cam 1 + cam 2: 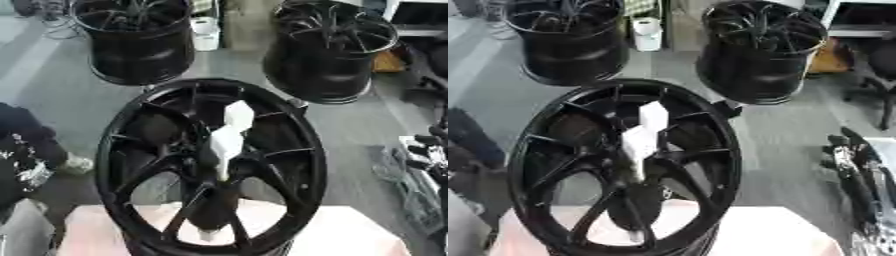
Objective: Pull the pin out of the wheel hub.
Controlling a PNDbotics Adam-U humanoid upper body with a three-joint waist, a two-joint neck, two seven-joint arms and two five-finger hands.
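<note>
A black spoked wheel hub lies in the middle, its face turned up. A white pin sticks out of its centre, with a blocky white head at its upper end. A small white tip shows below the centre, behind the spokes. My right hand rests at the right edge, well clear of the hub, fingers relaxed and holding nothing. My left hand shows dark at the left edge, away from the hub.
The hub rests on a pale pink table at the bottom. Two more black wheel hubs stand on the grey floor behind, with a white container between them. A dark chair is at the far right.
</note>
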